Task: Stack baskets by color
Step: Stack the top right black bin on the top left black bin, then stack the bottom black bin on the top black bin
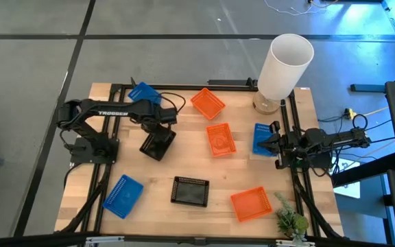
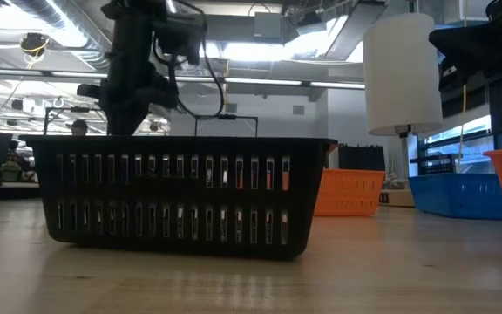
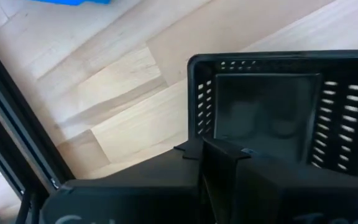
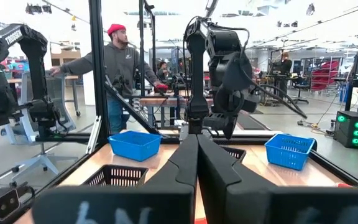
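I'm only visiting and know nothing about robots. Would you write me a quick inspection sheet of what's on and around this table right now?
Surface: wooden table inside a dark frame.
Job's things: three orange baskets, three blue baskets and two black baskets visible, all scattered, none stacked.
Clutter: tall white cylinder at the far right corner; small green plant at the near right corner.
Grippers: left tool shut on a black basket; right tool shut, waiting by a blue basket.
Cables: black leads along both arms.
Surroundings: workshop; person in a red cap beyond the table.
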Motion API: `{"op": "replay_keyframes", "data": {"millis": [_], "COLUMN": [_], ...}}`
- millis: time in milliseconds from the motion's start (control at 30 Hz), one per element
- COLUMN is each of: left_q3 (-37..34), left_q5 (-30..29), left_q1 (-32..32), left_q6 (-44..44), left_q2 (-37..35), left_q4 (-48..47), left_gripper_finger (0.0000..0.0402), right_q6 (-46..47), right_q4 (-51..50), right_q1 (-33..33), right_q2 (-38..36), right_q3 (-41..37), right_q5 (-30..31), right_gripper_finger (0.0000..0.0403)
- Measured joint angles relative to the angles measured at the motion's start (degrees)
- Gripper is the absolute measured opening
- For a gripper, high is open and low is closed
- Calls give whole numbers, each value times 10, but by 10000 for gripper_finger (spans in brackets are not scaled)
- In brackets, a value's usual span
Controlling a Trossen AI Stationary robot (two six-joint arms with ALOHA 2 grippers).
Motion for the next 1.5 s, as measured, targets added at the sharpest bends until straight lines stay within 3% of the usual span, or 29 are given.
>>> {"op": "replay_keyframes", "data": {"millis": [133, 300, 567, 700, 867, 1067, 1200, 1300, 1500], "left_q3": [11, 27, 28, 28, 28, 28, 28, 28, 28], "left_q5": [-4, -38, -139, -199, -260, -335, -365, -380, -402], "left_q1": [-17, -78, -245, -321, -400, -477, -514, -536, -563], "left_q6": [0, 0, 16, 3, -26, -51, -58, -58, -58], "left_q2": [-52, -125, -209, -219, -219, -219, -219, -219, -219], "left_q4": [0, 21, 101, 116, 116, 114, 108, 101, 100], "left_gripper_finger": [0, 0, 0, 0, 0, 0, 0, 0, 0], "right_q6": [-8, -34, -34, 49, 126, 107, 118, 141, 260], "right_q4": [-17, -137, -261, -320, -337, -314, -237, -220, -276], "right_q1": [0, 0, 0, 0, 0, 0, 0, 0, 0], "right_q2": [5, 57, 278, 393, 488, 550, 577, 593, 619], "right_q3": [47, 156, 350, 440, 527, 584, 588, 589, 589], "right_q5": [-4, -5, 21, 84, 51, -80, -155, -146, -86], "right_gripper_finger": [8, 8, 8, 8, 8, 8, 8, 6, 2]}}
